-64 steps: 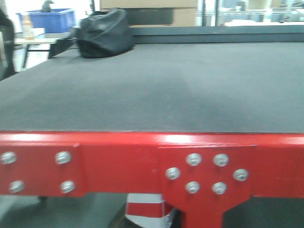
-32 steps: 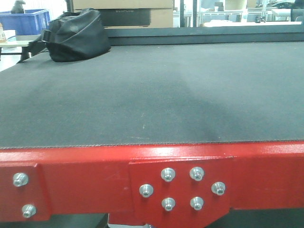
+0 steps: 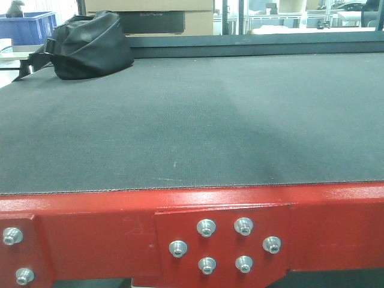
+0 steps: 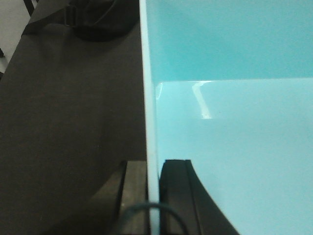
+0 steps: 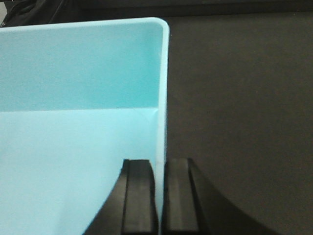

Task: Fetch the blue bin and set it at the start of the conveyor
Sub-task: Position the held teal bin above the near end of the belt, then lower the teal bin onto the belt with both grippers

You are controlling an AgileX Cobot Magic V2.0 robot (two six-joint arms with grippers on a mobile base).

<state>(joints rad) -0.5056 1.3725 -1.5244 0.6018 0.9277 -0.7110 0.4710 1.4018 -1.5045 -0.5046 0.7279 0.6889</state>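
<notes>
- Front-facing view: the conveyor start (image 3: 210,132) is seen as a dark grey belt filling the scene. It is edged at the near side by a red frame (image 3: 96,231) fastened with silver bolts (image 3: 206,227). A black bag (image 3: 90,45) is laid on the belt at the far left, and a dark blue crate (image 3: 27,27) is seen beyond it, off the belt. Neither the blue bin nor the grippers are shown here.
- Left wrist view: the left wall of the blue bin (image 4: 230,147) is pinched by the left gripper (image 4: 153,169). The gripper is closed down to the thickness of the wall, with one finger outside and one inside. The belt is seen below at the left, with the black bag at the far left.
- Right wrist view: the right wall is clamped likewise by the right gripper (image 5: 160,166), and the bin's far right corner is seen beyond it. Bare belt is seen to the right.
- Step judged: the bin is held by both arms over the belt, so the placing is taken to be in hand. Whether its base is touching the belt cannot be told.
- Next move: an even lowering by both arms is called for, with the bin kept level and well apart from the bag. Both grippers are then to be opened and lifted clear of the walls.
</notes>
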